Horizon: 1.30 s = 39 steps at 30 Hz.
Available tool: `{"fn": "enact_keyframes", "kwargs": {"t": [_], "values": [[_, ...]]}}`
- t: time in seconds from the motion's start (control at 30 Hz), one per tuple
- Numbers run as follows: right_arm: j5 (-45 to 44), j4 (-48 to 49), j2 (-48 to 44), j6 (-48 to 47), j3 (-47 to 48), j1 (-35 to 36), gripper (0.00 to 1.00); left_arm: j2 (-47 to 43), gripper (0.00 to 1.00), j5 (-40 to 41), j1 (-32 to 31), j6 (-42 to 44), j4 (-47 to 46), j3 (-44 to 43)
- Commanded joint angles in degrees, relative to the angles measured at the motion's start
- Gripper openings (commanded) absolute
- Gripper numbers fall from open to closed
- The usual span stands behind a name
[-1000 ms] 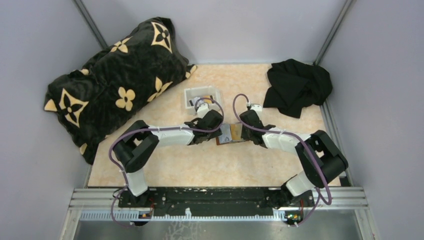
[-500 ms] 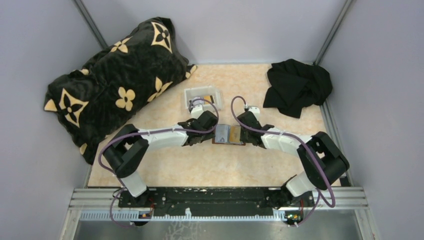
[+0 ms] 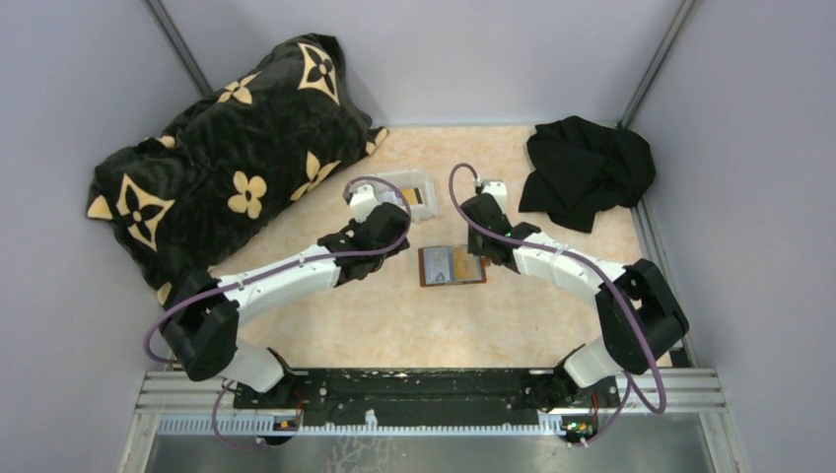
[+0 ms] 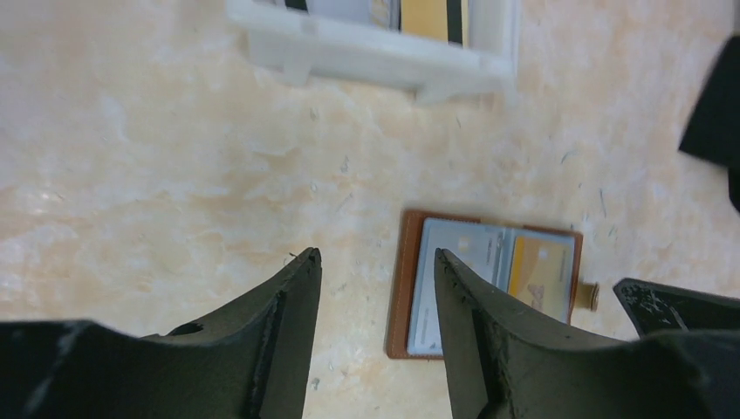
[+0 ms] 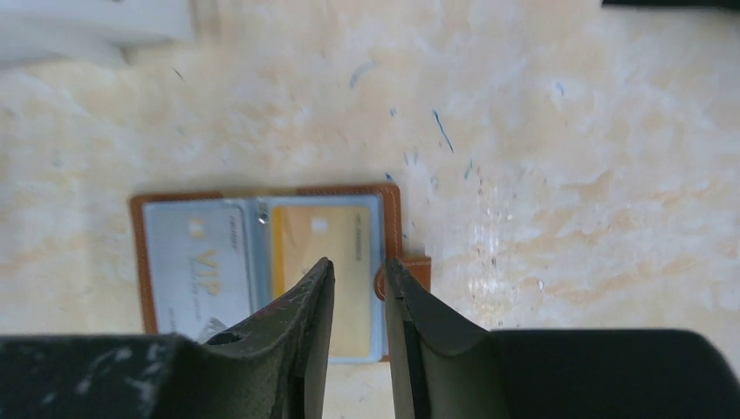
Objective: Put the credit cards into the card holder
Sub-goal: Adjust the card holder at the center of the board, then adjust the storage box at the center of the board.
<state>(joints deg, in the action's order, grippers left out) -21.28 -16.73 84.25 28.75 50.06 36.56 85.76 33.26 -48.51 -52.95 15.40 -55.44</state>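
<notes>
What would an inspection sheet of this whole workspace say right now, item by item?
Surface: peach marbled table, faint scuff marks.
Job's things: brown card holder lies open and flat, with a grey card and a gold card in its pockets; more cards sit in the white tray.
Clutter: flower-print pillow far left, black cloth far right.
Grippers: left gripper half open, empty, above bare table beside the holder; right gripper slightly open, empty, over the holder's gold-card side.
Cables: purple cables loop along both arms, off the cards.
Surroundings: grey walls, metal rail at the near edge.
</notes>
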Motion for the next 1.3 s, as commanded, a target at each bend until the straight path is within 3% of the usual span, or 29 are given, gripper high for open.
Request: {"fn": "enact_keyframes", "kwargs": {"t": [0.0,0.17,0.5,0.83,1.07,1.27], "values": [[-2.38,-0.27,-1.28,-3.87,8.78,-0.8,0.3,-2.45,0.58,3.44,4.45,2.28,-0.88,-2.3],[0.32,-0.27,3.29,-6.28,16.01,-1.46,0.41,0.68,0.59,0.39,10.47,4.29,-1.64,-5.52],[6.01,1.45,15.48,-8.27,27.57,-2.4,0.43,10.37,0.6,-6.86,17.02,6.26,-2.37,-13.42],[8.74,2.89,18.7,-8.7,29.74,-4.24,0.43,15.95,0.6,-12.65,20.0,4.93,1.61,-17.74],[9.98,3.98,19.87,-8.64,30.0,-5.07,0.43,15.53,0.6,-17.91,20.26,4.22,4.48,-17.43],[10.85,4.77,20.72,-8.36,30.04,-5.18,0.43,12.06,0.6,-17.13,20.29,4.12,4.45,-18.15]]}}
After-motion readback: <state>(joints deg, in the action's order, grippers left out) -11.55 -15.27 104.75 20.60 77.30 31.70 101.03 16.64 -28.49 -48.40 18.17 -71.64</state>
